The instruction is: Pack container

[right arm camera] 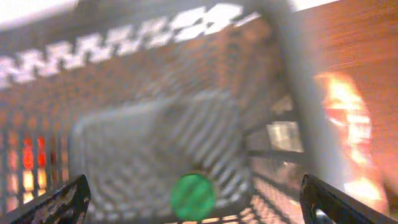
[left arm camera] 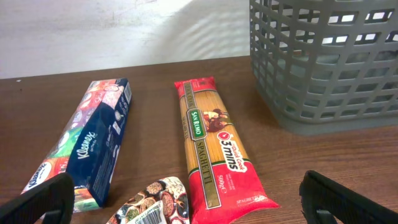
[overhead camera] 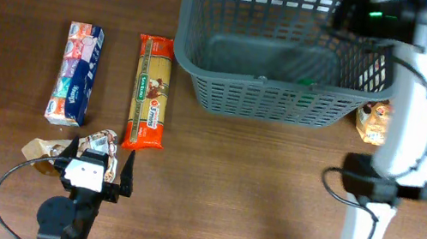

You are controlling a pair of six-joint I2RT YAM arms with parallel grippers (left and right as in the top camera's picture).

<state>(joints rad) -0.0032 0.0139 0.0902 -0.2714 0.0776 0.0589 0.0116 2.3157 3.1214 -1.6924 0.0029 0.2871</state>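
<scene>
Both spread wide: right gripper [right arm camera: 199,208] above large dark grey lattice plastic basket [overhead camera: 269,101], seemingly inside its right wall; left gripper [left arm camera: 196,202] well apart

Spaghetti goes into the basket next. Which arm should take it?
Left. The open left gripper sits just short of the spaghetti on the table's left side, while the right gripper, open, hangs over the basket, well away from it.
</scene>
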